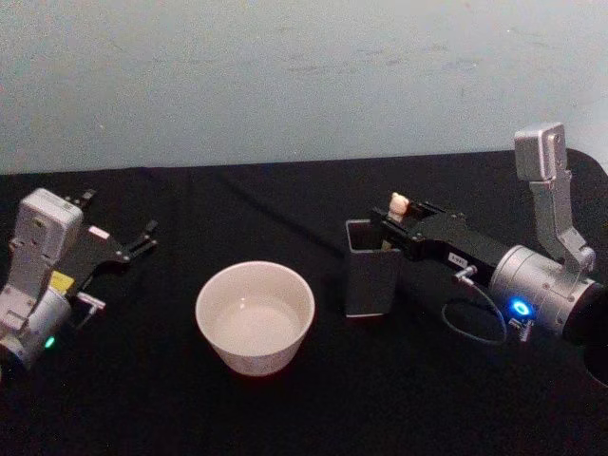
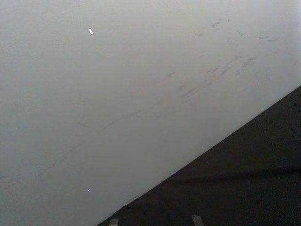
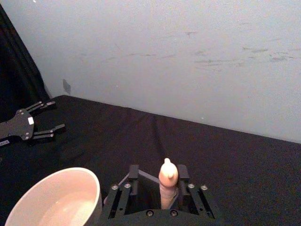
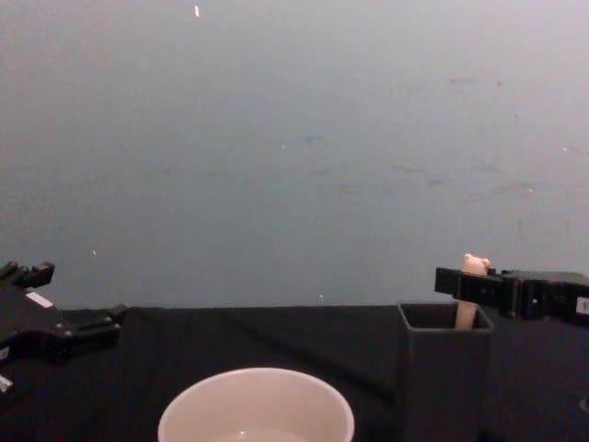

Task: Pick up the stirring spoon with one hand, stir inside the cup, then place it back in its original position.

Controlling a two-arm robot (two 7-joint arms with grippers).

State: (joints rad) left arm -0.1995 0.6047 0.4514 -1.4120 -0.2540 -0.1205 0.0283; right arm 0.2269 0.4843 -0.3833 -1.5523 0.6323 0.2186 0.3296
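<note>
Right claw (image 1: 399, 226) at the top of the dark holder (image 1: 370, 271), fingers set on either side of the spoon (image 1: 399, 203) handle, just below the bear head. Opening to let go of it. Spoon upright in the holder, bowl hidden inside. Cup (image 1: 255, 316) stands just left of the holder on the black table (image 1: 285, 209), apart from it.

Left claw (image 1: 133, 245) parked far left, fingers spread, released.

Step, as judged: the release. Next move calls for the empty claw to back away, leaving the spoon in the holder.
</note>
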